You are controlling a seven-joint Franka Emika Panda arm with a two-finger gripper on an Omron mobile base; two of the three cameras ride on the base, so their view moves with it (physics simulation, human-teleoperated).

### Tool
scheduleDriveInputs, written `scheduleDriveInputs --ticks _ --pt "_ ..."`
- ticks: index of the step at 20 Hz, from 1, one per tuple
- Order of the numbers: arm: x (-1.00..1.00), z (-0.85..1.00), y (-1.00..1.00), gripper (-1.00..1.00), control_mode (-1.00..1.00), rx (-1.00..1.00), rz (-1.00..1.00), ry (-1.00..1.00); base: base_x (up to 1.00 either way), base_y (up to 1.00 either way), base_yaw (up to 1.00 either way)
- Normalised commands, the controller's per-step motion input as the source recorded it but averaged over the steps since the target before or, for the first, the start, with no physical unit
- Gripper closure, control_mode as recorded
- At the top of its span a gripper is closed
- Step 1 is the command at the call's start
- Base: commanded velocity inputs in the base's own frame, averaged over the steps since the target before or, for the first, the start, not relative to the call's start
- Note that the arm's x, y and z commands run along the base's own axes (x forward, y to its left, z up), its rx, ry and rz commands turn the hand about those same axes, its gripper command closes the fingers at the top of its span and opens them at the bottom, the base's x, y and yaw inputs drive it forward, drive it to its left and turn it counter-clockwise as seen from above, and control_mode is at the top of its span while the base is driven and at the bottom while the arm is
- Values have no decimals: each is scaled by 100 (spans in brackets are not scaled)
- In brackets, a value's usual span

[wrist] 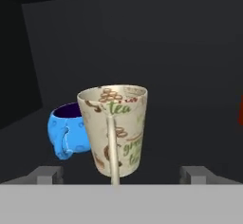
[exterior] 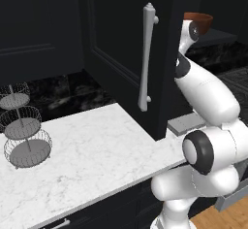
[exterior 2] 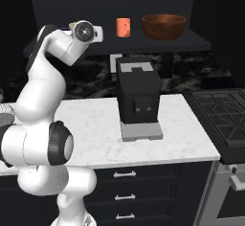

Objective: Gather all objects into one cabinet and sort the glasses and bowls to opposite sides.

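Dim overall; the upper parts of both base views sink into near-black, cabinet door (exterior: 126, 53) barely separating from the wall. White marble counter (exterior: 97, 155) is the brightest surface, evenly lit, with no hard cast shadows. Robot arm (exterior 2: 43, 100) shows soft shading, darker on its underside. Soft highlight along the pale bar handle (exterior: 147, 58). Brown bowl (exterior 2: 163, 26) and orange mug (exterior 2: 123, 27) stand out clearly against the dark shelf. Hand view is murky; the cream cup (wrist: 116, 130) is moderately lit, its print a little soft, and the blue cup (wrist: 69, 130) carries faint gloss. Rendered edges are slightly jagged; no lens distortion.
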Motion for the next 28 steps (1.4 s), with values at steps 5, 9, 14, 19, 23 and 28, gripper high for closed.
scheduleDriveInputs --ticks 5,9,14,19,23,28 --pt "-50 20 -47 -100 -100 0 0 0 0 0 0" --pt "-41 37 -45 -100 -100 0 -7 0 0 0 0" --pt "-23 5 -39 -100 -100 0 -16 0 0 0 0" --pt "-6 -9 -41 -100 -100 0 -17 0 0 0 0" --pt "0 6 -29 -100 -100 -2 -8 -9 0 0 0" --pt "2 8 -32 -100 -100 -2 0 -11 0 0 0"
